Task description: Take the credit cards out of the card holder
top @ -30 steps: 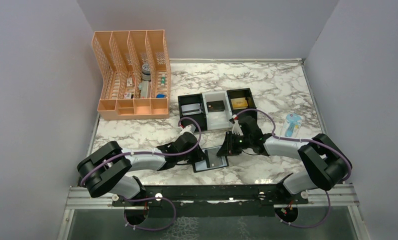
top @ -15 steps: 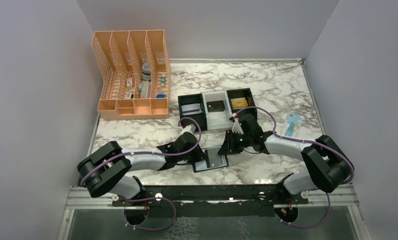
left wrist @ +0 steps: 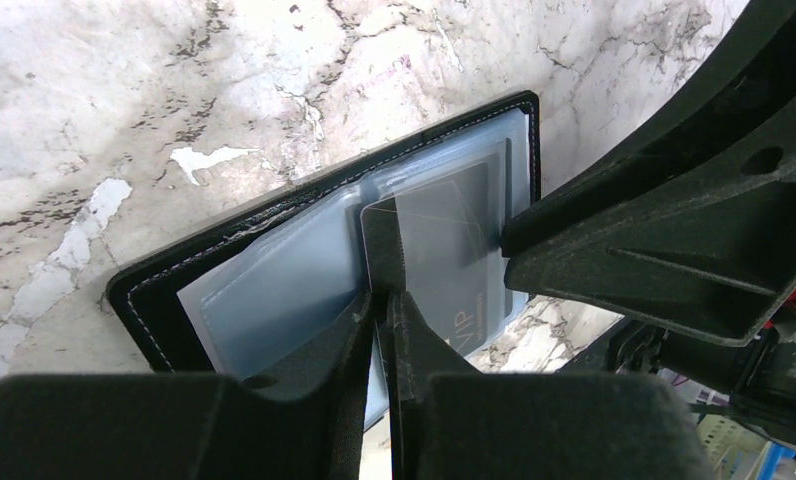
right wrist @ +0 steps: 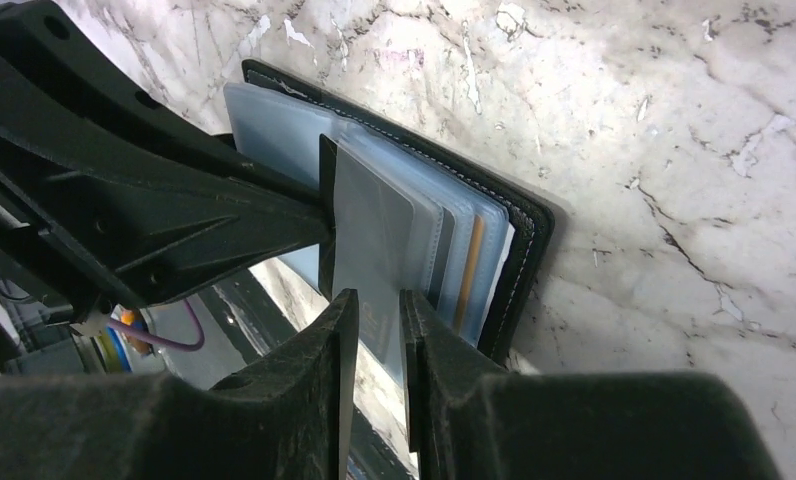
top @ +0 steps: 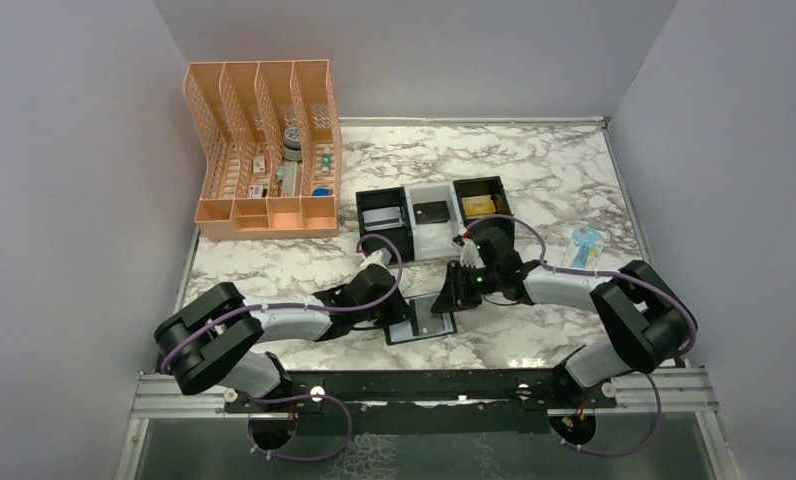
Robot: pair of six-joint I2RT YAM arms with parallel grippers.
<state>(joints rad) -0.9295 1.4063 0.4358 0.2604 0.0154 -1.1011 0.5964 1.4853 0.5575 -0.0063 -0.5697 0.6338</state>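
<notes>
Left wrist view: left tool (left wrist: 381, 312) is at the edge of the dark card in a clear sleeve (left wrist: 274, 290) of the card holder (left wrist: 149, 300), which lies open near the counter's (top: 534, 180) near edge. The right tool (right wrist: 374, 320) is part open and holds nothing. Extraction seems in hand; next, a grip on the card and a straight pull out of the sleeve.

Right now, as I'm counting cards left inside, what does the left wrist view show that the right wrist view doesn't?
Left wrist only: the dark card, lettered VIP, with the left end effector at its edge. Right wrist only: an orange card edge among the stacked sleeves, and the right end effector part open over the sleeves. Both: the open card holder on the marble table.
</notes>
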